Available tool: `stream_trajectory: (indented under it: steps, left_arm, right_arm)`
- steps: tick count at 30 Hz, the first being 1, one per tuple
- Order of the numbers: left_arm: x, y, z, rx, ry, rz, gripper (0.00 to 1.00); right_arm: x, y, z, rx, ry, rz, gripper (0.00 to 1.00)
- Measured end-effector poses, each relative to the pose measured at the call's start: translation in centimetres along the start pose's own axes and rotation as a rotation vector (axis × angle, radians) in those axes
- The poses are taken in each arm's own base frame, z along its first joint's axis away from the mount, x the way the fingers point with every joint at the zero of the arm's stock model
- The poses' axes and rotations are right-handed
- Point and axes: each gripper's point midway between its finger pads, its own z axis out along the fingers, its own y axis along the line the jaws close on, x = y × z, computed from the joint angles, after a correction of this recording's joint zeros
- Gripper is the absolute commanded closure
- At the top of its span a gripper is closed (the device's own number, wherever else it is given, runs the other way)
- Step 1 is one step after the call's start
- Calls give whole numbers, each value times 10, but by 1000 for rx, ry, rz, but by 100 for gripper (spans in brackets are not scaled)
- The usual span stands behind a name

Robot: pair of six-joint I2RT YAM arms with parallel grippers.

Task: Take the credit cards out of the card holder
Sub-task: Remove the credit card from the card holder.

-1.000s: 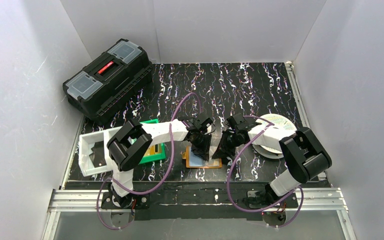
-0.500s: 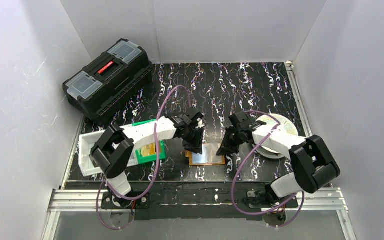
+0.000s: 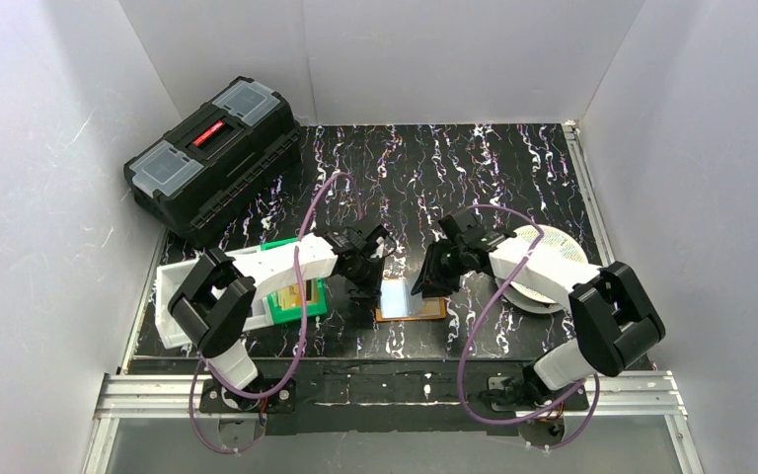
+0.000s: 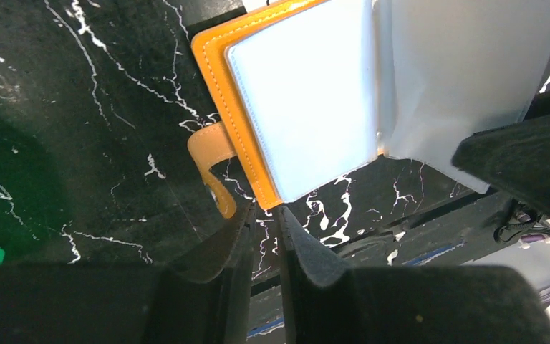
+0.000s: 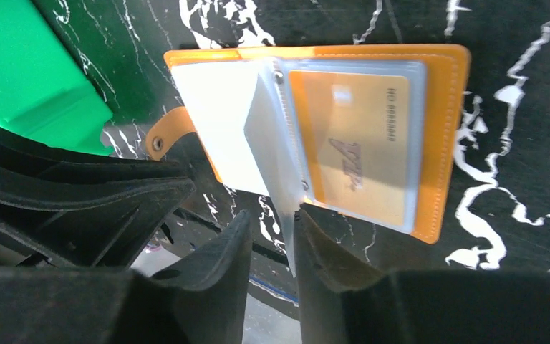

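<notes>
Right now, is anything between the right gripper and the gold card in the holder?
Yes. The gold card lies inside a clear pocket of the open card holder, and a loose clear sleeve stands up between the fingers of the right gripper.

White walls (image 3: 405, 49), black white-veined tabletop (image 3: 474, 168), metal rail along near edge (image 3: 138, 395)

Table (image 3: 474, 178): black top with white marble veining, walled in white. Black toolbox (image 3: 212, 158) sits upper left, angled. White tray (image 3: 173, 296) at lower left edge, green bin (image 3: 301, 298) just beside it on its right. Card holder (image 3: 410, 299) lies open, lower centre. White disc (image 3: 553, 242) right of centre.
</notes>
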Motion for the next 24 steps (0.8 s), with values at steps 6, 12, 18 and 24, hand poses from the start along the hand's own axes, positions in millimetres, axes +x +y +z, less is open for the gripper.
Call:
stream_trajectory:
  steps: [6, 12, 18, 24]
  left_arm:
    - [-4, 0, -14, 13, -33, 2, 84]
    - [-7, -1, -37, 32, -81, 10, 84]
    - [-7, -2, -55, 51, -113, 14, 84]
    - [-5, 3, -60, 42, -108, 13, 84]
  right_arm:
    - [3, 16, 11, -1, 35, -29, 54]
    - [0, 31, 24, -2, 60, -47, 46]
    - [-2, 37, 40, -3, 93, -40, 42]
    - [-1, 38, 53, 3, 122, -22, 42]
